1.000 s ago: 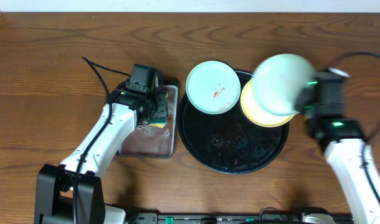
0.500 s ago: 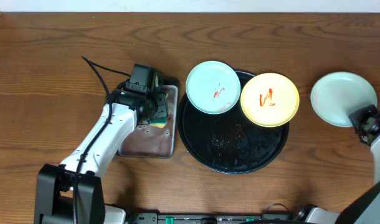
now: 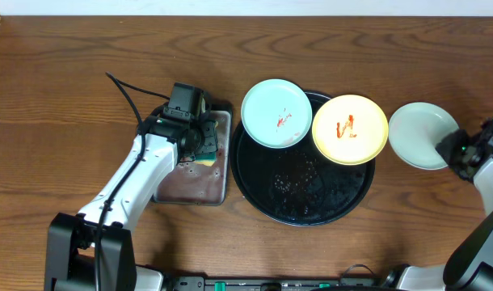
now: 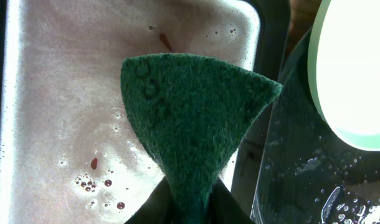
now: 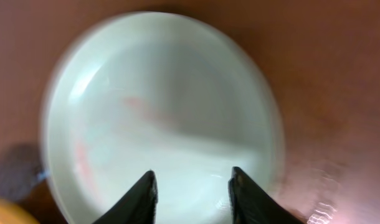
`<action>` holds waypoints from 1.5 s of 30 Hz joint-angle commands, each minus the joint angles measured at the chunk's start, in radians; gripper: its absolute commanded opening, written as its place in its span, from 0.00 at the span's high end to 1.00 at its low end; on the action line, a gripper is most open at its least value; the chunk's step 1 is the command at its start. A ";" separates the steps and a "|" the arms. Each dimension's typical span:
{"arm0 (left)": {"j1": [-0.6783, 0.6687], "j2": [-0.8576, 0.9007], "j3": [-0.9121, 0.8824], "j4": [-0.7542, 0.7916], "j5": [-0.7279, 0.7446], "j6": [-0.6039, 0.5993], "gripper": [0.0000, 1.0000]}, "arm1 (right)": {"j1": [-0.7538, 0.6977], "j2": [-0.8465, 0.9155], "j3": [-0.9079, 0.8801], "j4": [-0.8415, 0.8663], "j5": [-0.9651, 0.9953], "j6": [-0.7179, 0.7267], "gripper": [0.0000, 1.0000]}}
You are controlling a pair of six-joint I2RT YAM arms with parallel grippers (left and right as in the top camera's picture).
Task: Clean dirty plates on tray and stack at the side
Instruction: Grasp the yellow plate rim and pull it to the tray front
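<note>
Mint plate [image 3: 420,134] has shifted toward tray [image 3: 303,206], right claw [image 5: 193,180] released; left claw [image 4: 189,208] grasping sponge [image 4: 190,106].

Brown wood-grain table [image 3: 61,73]

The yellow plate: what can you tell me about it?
The yellow plate is small, round and plastic-looking, with a red sauce squiggle in its middle, so not yet wiped. It lies flat on the upper right edge of the black tray, overhanging the rim. A mint plate sits close on its left; nothing rests on it.
</note>
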 commanded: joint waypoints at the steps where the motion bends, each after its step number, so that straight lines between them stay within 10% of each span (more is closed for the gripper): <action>1: 0.002 0.008 -0.007 -0.002 0.002 0.014 0.83 | 0.061 -0.027 0.017 0.067 -0.293 -0.184 0.46; 7: 0.002 0.008 -0.007 -0.002 0.002 0.013 0.84 | 0.209 -0.021 0.016 0.063 -0.340 -0.422 0.41; 19: 0.002 0.008 -0.007 -0.012 0.002 0.013 0.84 | 0.396 0.092 0.016 0.105 0.012 -0.396 0.44; 22: 0.002 0.008 -0.007 -0.012 0.002 0.013 0.84 | 0.398 0.112 0.016 0.121 0.010 -0.383 0.54; 27: 0.002 0.008 -0.007 -0.012 0.002 0.013 0.84 | 0.397 0.097 0.016 0.121 -0.019 -0.381 0.98; 45: -0.014 0.008 -0.007 -0.007 0.003 0.014 0.90 | 0.502 -0.146 -0.014 -0.307 -0.171 -0.385 0.99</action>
